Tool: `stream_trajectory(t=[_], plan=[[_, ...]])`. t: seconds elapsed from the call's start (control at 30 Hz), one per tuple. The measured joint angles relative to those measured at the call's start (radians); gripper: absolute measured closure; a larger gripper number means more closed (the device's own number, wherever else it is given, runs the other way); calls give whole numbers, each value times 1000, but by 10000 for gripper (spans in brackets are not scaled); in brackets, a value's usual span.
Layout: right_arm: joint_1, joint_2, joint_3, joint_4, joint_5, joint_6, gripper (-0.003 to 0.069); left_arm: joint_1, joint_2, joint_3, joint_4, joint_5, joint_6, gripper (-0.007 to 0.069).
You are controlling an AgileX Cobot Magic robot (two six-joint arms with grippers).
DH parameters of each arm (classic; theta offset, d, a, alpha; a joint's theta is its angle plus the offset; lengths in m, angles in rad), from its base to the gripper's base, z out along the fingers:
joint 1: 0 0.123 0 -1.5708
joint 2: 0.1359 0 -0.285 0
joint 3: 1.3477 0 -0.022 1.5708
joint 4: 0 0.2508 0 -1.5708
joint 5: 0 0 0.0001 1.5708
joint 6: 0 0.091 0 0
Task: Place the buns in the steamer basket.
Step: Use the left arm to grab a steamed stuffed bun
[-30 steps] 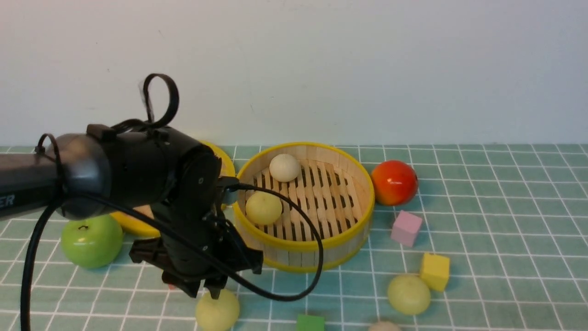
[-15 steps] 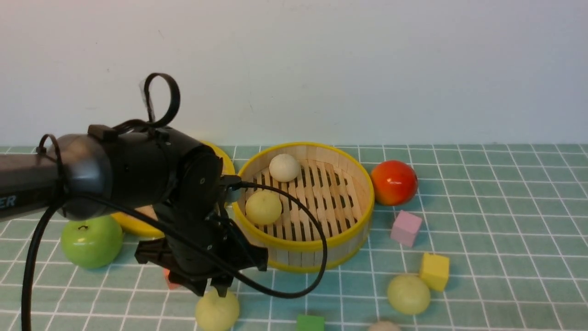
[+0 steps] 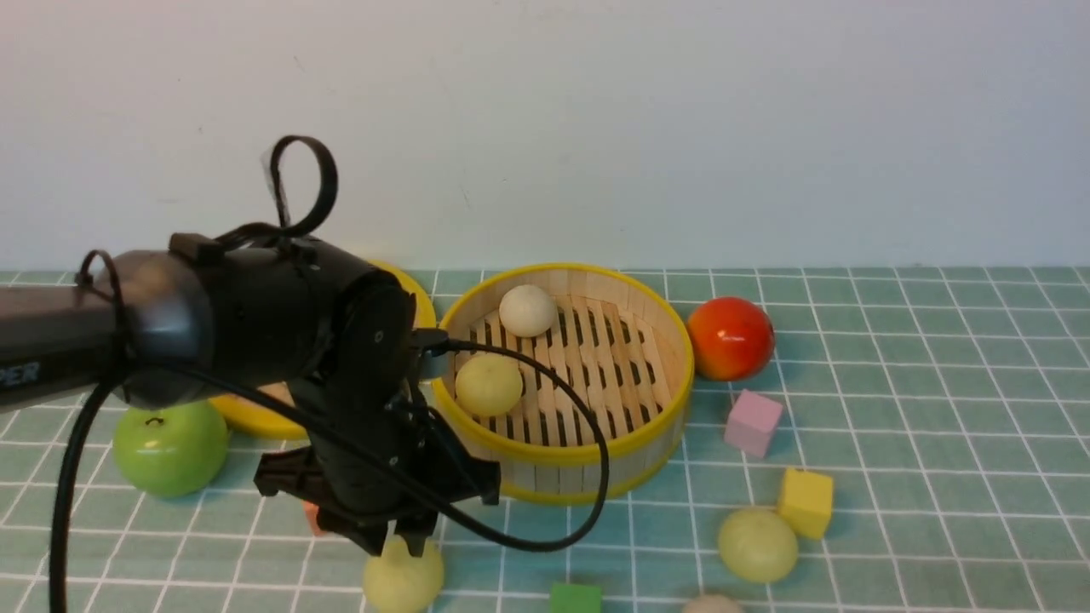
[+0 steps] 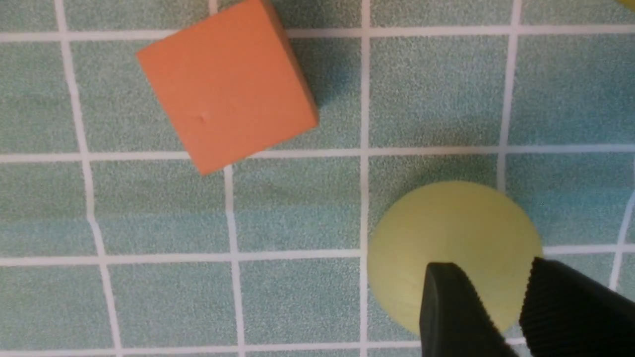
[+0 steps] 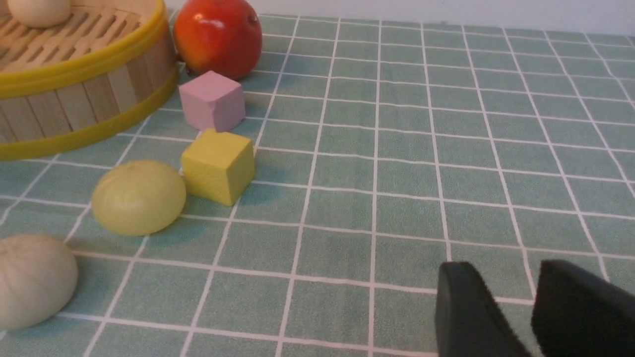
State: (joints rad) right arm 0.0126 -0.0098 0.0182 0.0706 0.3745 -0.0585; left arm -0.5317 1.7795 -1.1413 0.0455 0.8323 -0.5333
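Note:
The steamer basket (image 3: pixel 562 447) stands mid-table with one off-white bun (image 3: pixel 528 310) and one yellow-green bun (image 3: pixel 489 385) inside. My left gripper (image 3: pixel 393 541) points down, open, its fingertips just over a yellow-green bun (image 3: pixel 404 581) at the front edge. In the left wrist view that bun (image 4: pixel 454 223) shows through the gap of the left gripper (image 4: pixel 491 267); nothing is gripped. Another yellow-green bun (image 3: pixel 757 545) and an off-white bun (image 3: pixel 712 605) lie front right. The right gripper (image 5: pixel 501 270) hovers open over bare cloth, away from those two buns (image 5: pixel 139 197) (image 5: pixel 32 280).
A green apple (image 3: pixel 170 447) and the flat lid (image 3: pixel 247 419) sit left, partly behind my arm. A red-orange fruit (image 3: pixel 731 337), pink cube (image 3: pixel 753 422) and yellow cube (image 3: pixel 806 502) lie right of the basket. A green cube (image 3: pixel 575 598) and an orange cube (image 4: pixel 228 84) are near the left gripper.
My left gripper has shifted slightly right, closer onto the front yellow-green bun. The jaws kept the same gap. Nothing else moved.

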Motion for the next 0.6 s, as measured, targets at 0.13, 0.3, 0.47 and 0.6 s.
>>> stream_trajectory(t=[0.13,0.3,0.47,0.6], plan=[[0,0,0,0,0,0,420,0,49,0,1,-5,0,387],[0,0,0,0,0,0,420,0,69,-3,6,-37,0,391],[0,0,0,0,0,0,420,0,69,-3,6,-38,0,460],[0,0,0,0,0,0,420,0,69,-10,6,-18,7,622]])
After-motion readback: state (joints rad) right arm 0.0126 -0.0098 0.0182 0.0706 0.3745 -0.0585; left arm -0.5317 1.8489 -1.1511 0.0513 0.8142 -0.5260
